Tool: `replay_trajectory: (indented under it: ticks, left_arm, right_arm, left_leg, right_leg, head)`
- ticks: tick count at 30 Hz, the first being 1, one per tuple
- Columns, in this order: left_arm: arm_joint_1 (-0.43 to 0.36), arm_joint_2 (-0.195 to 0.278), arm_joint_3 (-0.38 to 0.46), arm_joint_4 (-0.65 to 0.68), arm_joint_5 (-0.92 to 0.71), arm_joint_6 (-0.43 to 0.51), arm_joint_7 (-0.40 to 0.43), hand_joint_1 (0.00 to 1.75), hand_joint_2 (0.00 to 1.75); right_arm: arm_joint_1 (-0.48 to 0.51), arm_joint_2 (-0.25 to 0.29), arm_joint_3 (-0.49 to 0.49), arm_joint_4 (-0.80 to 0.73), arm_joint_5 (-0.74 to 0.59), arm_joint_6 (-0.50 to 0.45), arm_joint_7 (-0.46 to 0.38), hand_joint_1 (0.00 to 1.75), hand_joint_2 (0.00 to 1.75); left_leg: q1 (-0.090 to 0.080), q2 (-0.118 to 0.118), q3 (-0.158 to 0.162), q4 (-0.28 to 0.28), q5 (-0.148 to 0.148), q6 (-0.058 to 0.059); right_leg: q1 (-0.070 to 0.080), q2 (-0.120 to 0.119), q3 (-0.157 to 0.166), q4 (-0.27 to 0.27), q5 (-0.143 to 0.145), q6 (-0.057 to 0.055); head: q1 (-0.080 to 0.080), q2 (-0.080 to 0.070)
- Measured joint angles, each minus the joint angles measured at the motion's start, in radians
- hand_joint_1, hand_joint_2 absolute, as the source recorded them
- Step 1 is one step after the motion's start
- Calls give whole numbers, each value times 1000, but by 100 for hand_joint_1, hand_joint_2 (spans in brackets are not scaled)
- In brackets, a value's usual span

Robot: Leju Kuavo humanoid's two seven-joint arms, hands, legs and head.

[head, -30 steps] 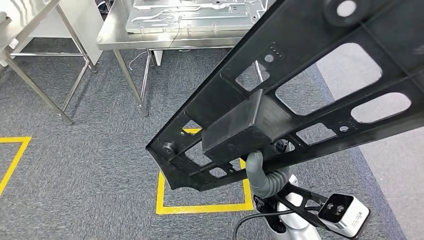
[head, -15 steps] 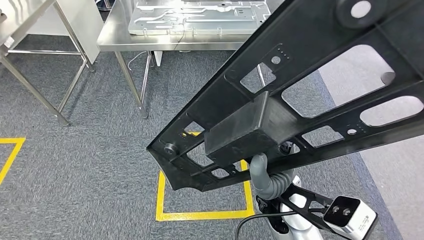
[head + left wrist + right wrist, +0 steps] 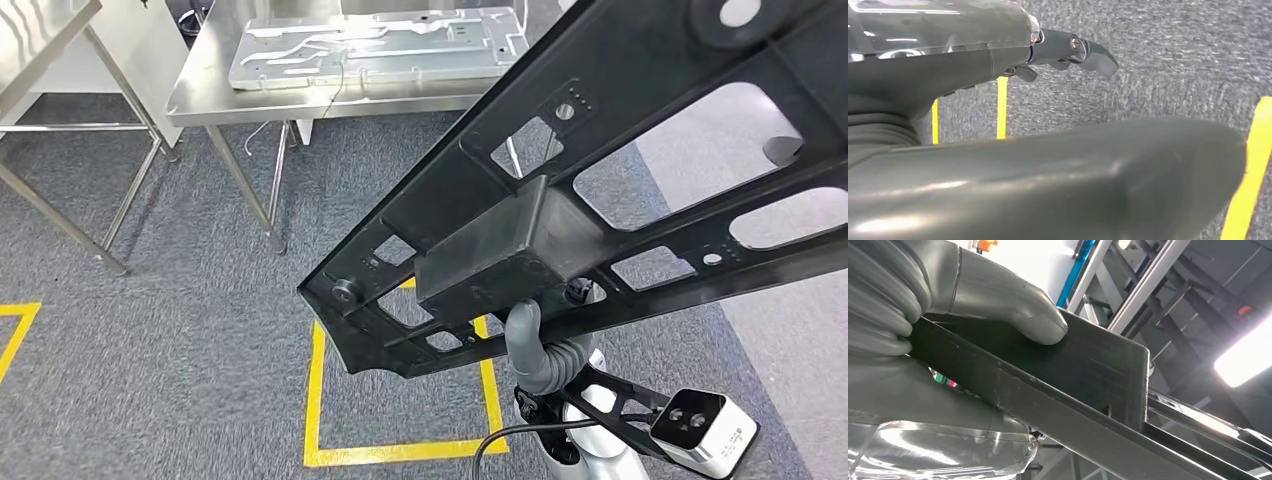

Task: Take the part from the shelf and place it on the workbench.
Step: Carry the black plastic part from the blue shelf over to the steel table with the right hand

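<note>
The part [image 3: 600,190] is a long black plastic frame with cut-out windows and a box-shaped block in its middle, and it crosses the head view on a slant. My right hand [image 3: 538,350] grips it from below near that block. In the right wrist view the grey thumb [image 3: 1013,305] presses on the part [image 3: 1088,365] beside the block. The steel workbench [image 3: 200,95] stands ahead at the upper left. My left hand [image 3: 948,65] hangs over the carpet with its dark fingers [image 3: 1083,50] spread away from the thumb and nothing in it.
A silver stamped metal plate [image 3: 370,50] lies on the workbench. A second steel table [image 3: 40,30] stands at the far left. Yellow tape squares [image 3: 315,400] mark the grey carpet below me. A lighter floor strip [image 3: 780,330] runs on the right.
The whole picture has shifted, with the workbench sliding left and down, so the camera has moved. The part stays in my right hand at the same slant.
</note>
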Motion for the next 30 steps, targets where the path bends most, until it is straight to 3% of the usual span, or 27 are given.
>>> replay_trajectory:
  ticks: [1,3,6,8,9,11,12,13,14,15,17,18,23,25,27,28,29,30]
  left_arm:
    - [1,1,0,0,0,0,0,0,0]
    - [0,2,0,0,0,1,0,0,0]
    - [-1,3,1,0,-1,1,-1,0,0]
    - [-1,2,1,0,-2,0,-2,0,0]
    - [-2,1,1,0,-3,-2,-3,0,0]
    - [-3,2,2,0,-4,-5,-4,0,0]
    - [-3,2,2,0,-5,-8,-4,0,0]
    - [-2,2,2,0,-7,-10,-4,0,0]
    - [-2,2,3,0,-8,-11,-5,0,0]
    - [-2,2,3,0,-9,-13,-6,0,0]
    - [-2,2,4,0,-10,-14,-7,0,0]
    - [-3,2,4,0,-10,-14,-7,0,0]
    - [-6,2,5,0,-12,-15,-9,0,0]
    - [-7,2,6,0,-13,-15,-9,0,0]
    - [-5,2,6,0,-13,-14,-9,0,0]
    - [-4,3,7,0,-13,-14,-9,0,0]
    - [-2,3,7,0,-13,-14,-9,0,0]
    - [-1,3,7,0,-13,-14,-9,0,0]
  right_arm:
    - [0,0,0,1,0,-2,0,175,175]
    - [1,0,-3,5,0,-10,0,175,175]
    - [2,0,-6,14,5,-26,1,175,175]
    - [1,0,-7,17,13,-37,1,175,175]
    - [1,0,-7,18,19,-43,0,175,175]
    - [2,-1,-7,22,31,-52,0,175,175]
    - [3,-1,-7,25,35,-56,0,175,175]
    - [4,-2,-7,29,38,-59,0,175,175]
    - [5,-3,-7,32,39,-60,0,175,175]
    - [5,-3,-7,34,40,-61,0,175,175]
    - [5,-4,-7,36,40,-62,0,175,175]
    - [5,-4,-7,36,41,-62,0,175,175]
    - [6,-5,-7,37,45,-71,0,175,175]
    - [5,-5,-7,38,46,-75,0,175,175]
    - [6,-5,-7,41,46,-76,0,175,175]
    - [6,-5,-7,43,46,-77,0,175,175]
    - [7,-5,-7,45,47,-77,0,175,175]
    - [7,-5,-7,46,48,-78,0,175,175]
  left_leg:
    - [-2,0,19,-66,49,6]
    - [-8,-1,45,-160,92,16]
    - [-8,-2,53,-181,101,31]
    - [-1,-2,61,-191,107,39]
    - [1,-1,64,-195,107,41]
    - [1,-1,66,-196,104,45]
    - [1,-1,67,-195,101,45]
    - [1,-1,70,-195,98,45]
    - [1,-2,74,-195,94,43]
    - [2,-2,81,-194,90,41]
    - [1,-3,92,-192,79,32]
    - [-1,-4,95,-192,74,26]
    - [2,0,96,-170,45,-4]
    - [4,-1,47,-67,-2,-10]
    - [4,-1,-32,68,-46,-12]
    - [4,-1,-58,100,-43,-11]
    - [3,-1,-64,92,-19,-8]
    - [2,-1,-51,45,22,-3]
  right_leg:
    - [1,1,9,0,-6,2]
    - [4,2,16,2,-15,9]
    - [6,2,16,2,-25,25]
    - [6,0,5,33,-48,37]
    - [4,-1,-17,79,-73,43]
    - [-4,-2,-93,215,-127,52]
    - [-8,-2,-127,269,-139,56]
    - [-11,-3,-146,290,-130,59]
    - [-15,-5,-143,269,-102,61]
    - [-18,-6,-121,212,-60,62]
    - [-19,-11,-61,73,5,60]
    - [-18,-12,-42,30,17,56]
    - [-14,-8,-18,0,5,22]
    - [-13,-9,-5,-4,-1,10]
    - [-9,-9,5,-4,-11,4]
    - [-6,-7,12,-4,-16,3]
    - [-4,-6,19,-4,-22,2]
    - [-1,-4,29,-4,-29,3]
  head:
    - [0,0]
    - [0,0]
    - [0,0]
    - [0,0]
    - [0,0]
    - [0,0]
    - [0,0]
    - [0,0]
    - [0,0]
    - [0,0]
    - [0,0]
    - [0,0]
    - [0,0]
    - [0,0]
    - [0,0]
    - [0,0]
    - [0,0]
    - [0,0]
